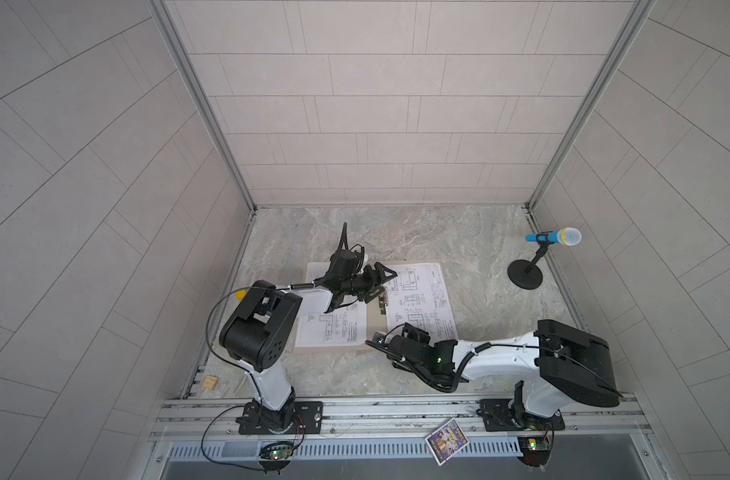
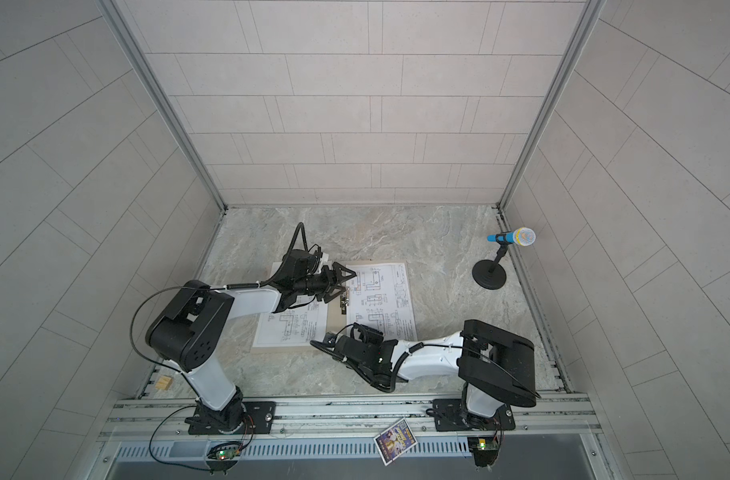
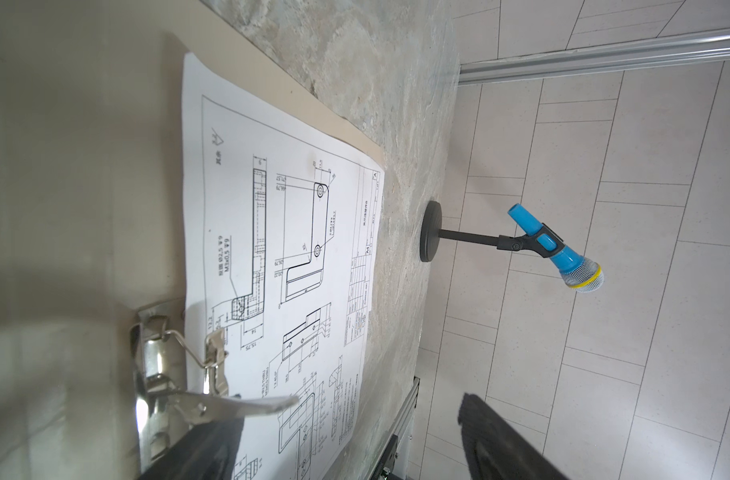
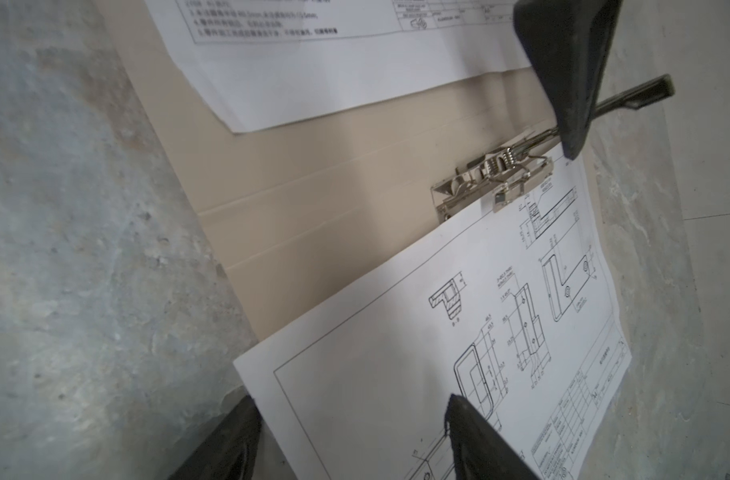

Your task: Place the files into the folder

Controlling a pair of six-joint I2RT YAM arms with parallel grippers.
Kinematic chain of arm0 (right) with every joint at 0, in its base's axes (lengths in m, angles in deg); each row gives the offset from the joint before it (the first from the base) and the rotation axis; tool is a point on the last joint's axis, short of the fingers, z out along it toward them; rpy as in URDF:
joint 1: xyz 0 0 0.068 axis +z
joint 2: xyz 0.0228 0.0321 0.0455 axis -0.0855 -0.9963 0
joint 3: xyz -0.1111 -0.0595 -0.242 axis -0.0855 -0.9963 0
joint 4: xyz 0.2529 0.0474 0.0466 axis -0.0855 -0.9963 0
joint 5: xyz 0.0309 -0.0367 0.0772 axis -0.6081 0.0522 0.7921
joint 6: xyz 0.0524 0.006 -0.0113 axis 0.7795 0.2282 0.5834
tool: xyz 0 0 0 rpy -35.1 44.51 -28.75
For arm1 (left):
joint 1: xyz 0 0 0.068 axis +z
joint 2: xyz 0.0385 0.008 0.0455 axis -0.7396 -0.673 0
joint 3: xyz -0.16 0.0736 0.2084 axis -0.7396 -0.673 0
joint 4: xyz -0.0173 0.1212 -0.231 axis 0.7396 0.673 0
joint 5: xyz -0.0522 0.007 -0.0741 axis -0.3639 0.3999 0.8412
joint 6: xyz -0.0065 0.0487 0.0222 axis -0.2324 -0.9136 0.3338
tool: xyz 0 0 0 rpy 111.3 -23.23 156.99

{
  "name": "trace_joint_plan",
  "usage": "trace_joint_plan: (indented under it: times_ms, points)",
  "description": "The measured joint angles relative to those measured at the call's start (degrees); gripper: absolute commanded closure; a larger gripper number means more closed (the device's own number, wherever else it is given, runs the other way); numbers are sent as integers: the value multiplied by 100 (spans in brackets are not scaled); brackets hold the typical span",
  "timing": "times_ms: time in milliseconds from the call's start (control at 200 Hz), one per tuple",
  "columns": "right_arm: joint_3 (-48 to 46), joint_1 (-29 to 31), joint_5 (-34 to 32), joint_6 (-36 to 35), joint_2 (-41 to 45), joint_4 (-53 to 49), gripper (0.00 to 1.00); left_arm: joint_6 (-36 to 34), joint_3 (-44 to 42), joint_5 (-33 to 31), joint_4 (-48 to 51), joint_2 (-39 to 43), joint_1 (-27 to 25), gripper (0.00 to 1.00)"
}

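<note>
Shows picture card [image 1: 446, 442] nearest, on the front rail [image 1: 376, 409]. Risks, left to right: left gripper [image 1: 380, 286], spread, slipping off the raised clip [image 4: 496, 174] lever and snapping it onto the loose files [image 1: 421, 299] lying on the open folder [image 4: 313, 208]; right gripper [image 4: 351, 399], spread astride a sheet edge, creasing it. Wooden block [image 1: 210, 383] and microphone [image 1: 556, 237] well apart, blocking nothing.

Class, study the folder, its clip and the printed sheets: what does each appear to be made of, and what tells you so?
The folder: probably matte tan cardboard, with pressed crease lines along its spine.
The clip: shiny metal, likely steel, judging by its bright reflections and coil spring.
The sheets: thin, matte white paper, printed in black.
</note>
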Motion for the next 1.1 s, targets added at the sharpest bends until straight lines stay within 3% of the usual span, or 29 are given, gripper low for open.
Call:
trace_joint_plan:
  times_ms: [1101]
  points:
    - [184, -125, 52, -269, -28, 122, 27, 109, -94, 28, -214, 0, 26, 13]
